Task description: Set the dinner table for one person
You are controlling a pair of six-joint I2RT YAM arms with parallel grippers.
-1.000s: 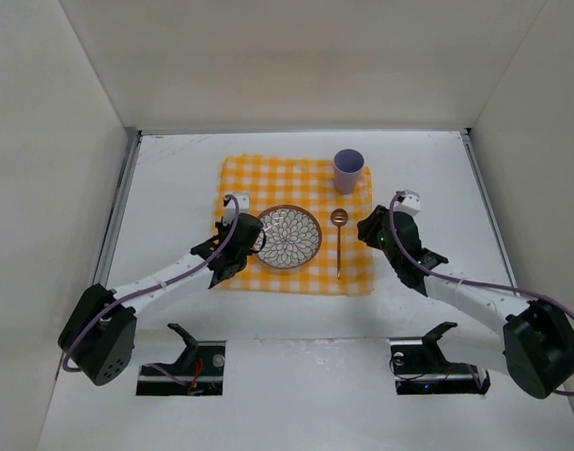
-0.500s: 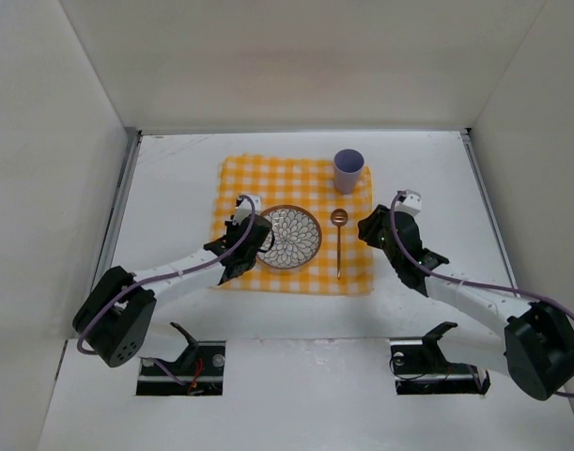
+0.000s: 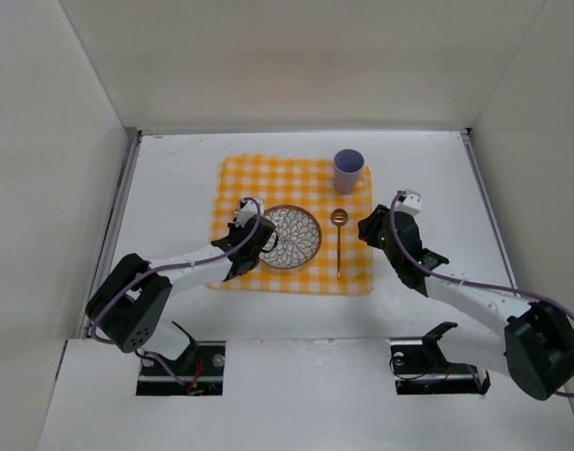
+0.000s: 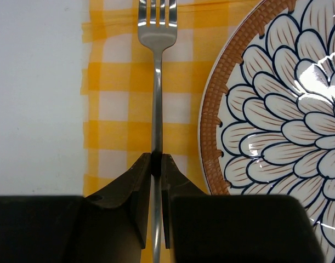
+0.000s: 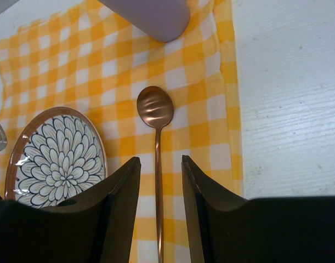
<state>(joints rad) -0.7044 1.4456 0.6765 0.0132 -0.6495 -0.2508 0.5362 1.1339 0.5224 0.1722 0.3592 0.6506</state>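
1. Your left end effector (image 4: 157, 159) is pinched tight on the thin handle of a polished steel fork (image 4: 157, 82). The tines point to the top of the wrist view.
2. The fork runs along the left side of the plate (image 4: 277, 126), just beside its rim, over the yellow-and-white checked cloth (image 3: 296, 178). Whether it rests on the cloth cannot be told.
3. To place it well, lower until the handle lies flat, then open and lift straight up, so the slick metal does not swing toward the plate.
4. Your right end effector (image 5: 159, 160) stands about half open and holds nothing, above the slim copper-coloured spoon (image 5: 155, 107).
5. The plate is round and glossy, with dark-outlined petals and a brown woven-look rim.
6. A smooth lilac cup (image 3: 349, 169) stands at the cloth's upper right.
7. The flat white worktop (image 3: 174, 178) fills the centre of the overhead view.
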